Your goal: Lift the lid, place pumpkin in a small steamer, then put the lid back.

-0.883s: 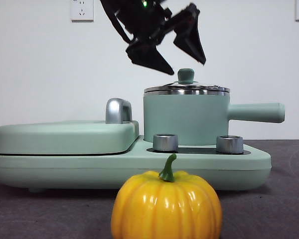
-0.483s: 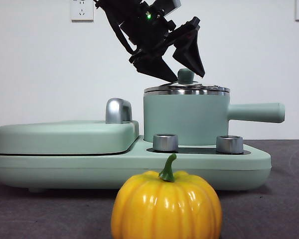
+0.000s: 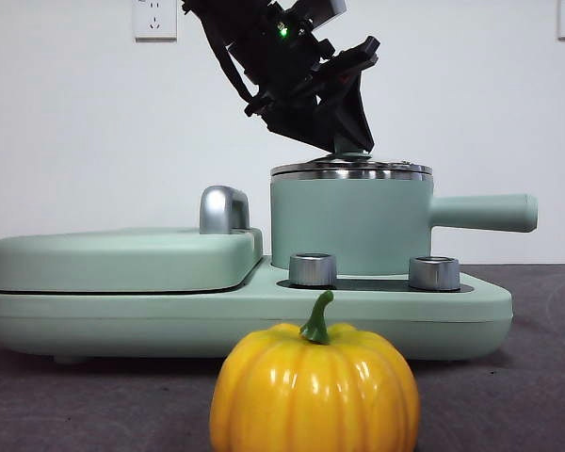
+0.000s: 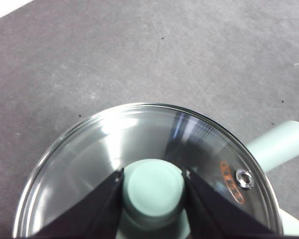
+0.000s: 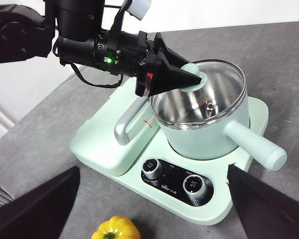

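Front view: the left gripper (image 3: 344,141) reaches down from the upper left, dark and large, its jaws closed in around the knob of the lid (image 3: 351,170), which sits seated on the steel rim of the small steamer (image 3: 348,226). The steamer stands on the right half of a wide mint-green appliance base (image 3: 245,311), behind two silver knobs (image 3: 313,269), its long handle pointing right. A flat green cover (image 3: 122,259) with a chrome handle (image 3: 223,209) lies on the left half of the base. The pumpkin (image 3: 314,391) rests on the grey table (image 3: 527,395) in front of the base, well apart from the steamer — upright, stem up. Left wrist view: both jaws press against opposite sides of the mint-green knob, gripping it; the glass disc of the lid (image 4: 139,149) lies flat beneath, and the steamer's handle (image 4: 279,144) shows at one edge. Right wrist view: the right gripper (image 5: 149,204) hangs high above the table with jaws spread wide and holding nothing; below it are the left gripper (image 5: 189,78) clamped on the lid's knob, the lid (image 5: 214,89) on the steamer (image 5: 209,134), the base (image 5: 139,164), and the pumpkin (image 5: 115,229) on the table — near the base's front edge.
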Motion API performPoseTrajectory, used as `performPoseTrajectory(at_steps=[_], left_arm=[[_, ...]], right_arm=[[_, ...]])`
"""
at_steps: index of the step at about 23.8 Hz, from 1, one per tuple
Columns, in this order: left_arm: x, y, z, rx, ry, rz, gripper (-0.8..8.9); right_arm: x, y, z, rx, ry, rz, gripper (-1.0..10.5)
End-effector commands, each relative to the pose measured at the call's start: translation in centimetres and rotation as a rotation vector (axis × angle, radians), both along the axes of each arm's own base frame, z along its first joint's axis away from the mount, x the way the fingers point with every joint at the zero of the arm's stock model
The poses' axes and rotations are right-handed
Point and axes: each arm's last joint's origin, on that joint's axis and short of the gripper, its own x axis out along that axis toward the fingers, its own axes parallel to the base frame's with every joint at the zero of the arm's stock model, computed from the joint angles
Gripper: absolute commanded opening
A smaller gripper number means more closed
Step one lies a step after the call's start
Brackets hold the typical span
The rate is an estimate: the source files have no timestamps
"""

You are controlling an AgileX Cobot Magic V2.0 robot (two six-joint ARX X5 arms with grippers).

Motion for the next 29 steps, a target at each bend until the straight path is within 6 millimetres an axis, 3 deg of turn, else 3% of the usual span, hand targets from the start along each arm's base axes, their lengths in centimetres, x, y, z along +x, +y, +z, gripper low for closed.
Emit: performPoseTrajectory(at_steps=[1,6,11,16,21,29], left_arm=[[0.2,-0.6,-0.2,0.016,-0.005,-0.006,0.17],[0.3,-0.7,1.3,-0.014,-0.017,0.004,0.14],[-0.5,0.0,6.0,-0.080,-0.065,0.015,0.14],[-1.6,2.8,9.8,-0.128,-0.127,0.051,0.14],[-1.9,7.2,12.1,-0.124,-0.140,0.138,0.14],[-1.4,11.2,12.9,-0.093,-0.119,0.241,0.14]], right_arm=[[-0.1,0.0,0.5,0.004,-0.018,0.004,4.7],[-0.1,0.0,0.5,0.008,-0.014,0.003,4.7],[0.1,0.0,0.5,0.019,0.019,-0.002,4.7],[1.1,0.7,0.9,0.014,0.110,0.075,4.9],[3.1,2.8,1.4,-0.053,0.233,0.205,4.9],[5.2,8.0,0.9,-0.246,0.325,0.298,4.9]])
